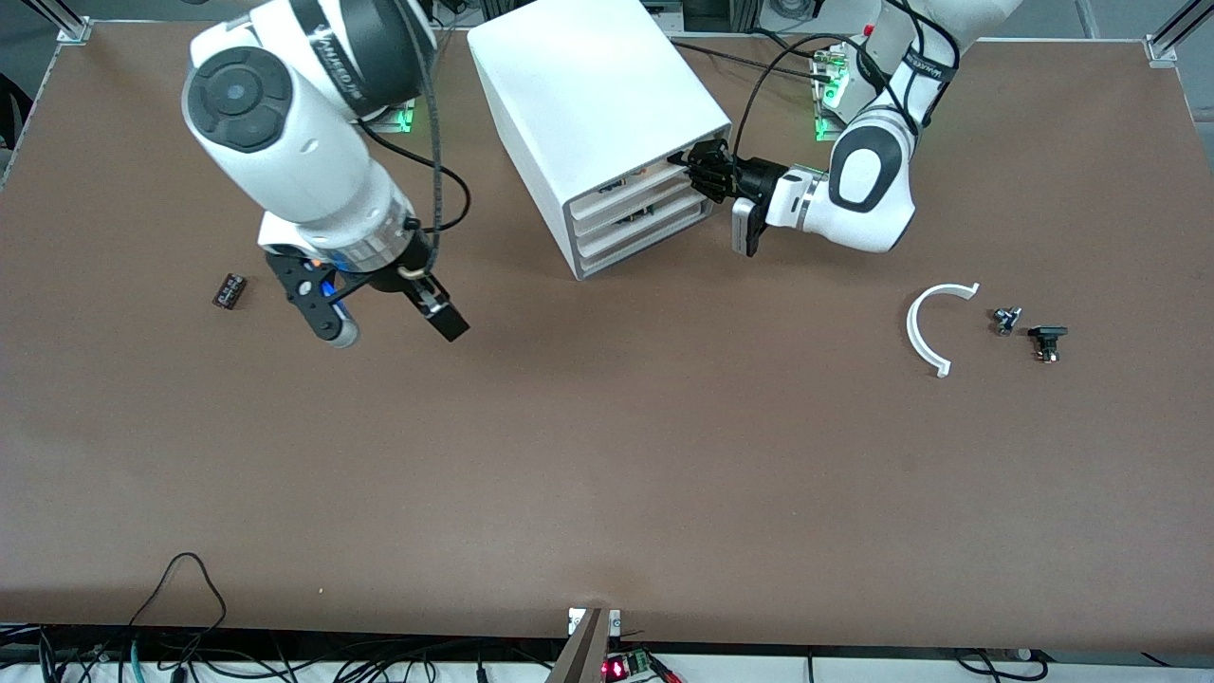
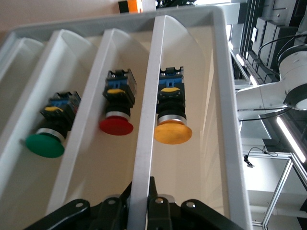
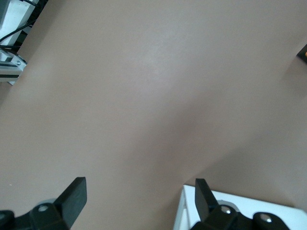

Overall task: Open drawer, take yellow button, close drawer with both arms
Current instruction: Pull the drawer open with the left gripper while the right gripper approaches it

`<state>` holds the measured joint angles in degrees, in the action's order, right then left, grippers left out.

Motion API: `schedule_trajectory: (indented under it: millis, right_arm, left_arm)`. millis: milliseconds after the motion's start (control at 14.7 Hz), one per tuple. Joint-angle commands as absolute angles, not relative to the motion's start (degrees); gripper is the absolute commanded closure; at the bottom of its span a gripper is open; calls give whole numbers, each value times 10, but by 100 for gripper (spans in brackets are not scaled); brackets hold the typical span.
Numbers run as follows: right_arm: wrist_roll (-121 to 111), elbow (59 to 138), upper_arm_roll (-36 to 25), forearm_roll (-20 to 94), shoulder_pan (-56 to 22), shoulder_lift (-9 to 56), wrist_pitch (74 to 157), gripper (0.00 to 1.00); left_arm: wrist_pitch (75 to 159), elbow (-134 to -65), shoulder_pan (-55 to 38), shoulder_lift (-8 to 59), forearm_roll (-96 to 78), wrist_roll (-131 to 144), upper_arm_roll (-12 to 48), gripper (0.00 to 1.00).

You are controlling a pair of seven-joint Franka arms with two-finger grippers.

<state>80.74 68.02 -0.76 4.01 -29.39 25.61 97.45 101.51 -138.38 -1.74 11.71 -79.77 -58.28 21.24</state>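
Orange button (image 2: 172,132) (left wrist view only) inside drawer (image 2: 144,143)

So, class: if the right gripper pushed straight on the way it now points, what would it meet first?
Probably the bare brown table: the open right gripper points down at it, and the right wrist view shows nothing between, though the depth is unclear.

No readable text anywhere; the lettering on the arm bands (image 1: 349,74) is too small to make out.
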Motion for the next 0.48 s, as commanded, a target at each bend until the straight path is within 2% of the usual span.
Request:
schedule_trajectory:
  millis: [0,407]
  right_arm:
    - [862,632,-11,47,-314,290,983,0]
    - [963,631,-11,47,-364,299,1038,0]
  left_arm:
    - [1020,-1342,36,141,-761,-588,214,100]
    - [1015,-1208,119,231,-626,-574,214,100]
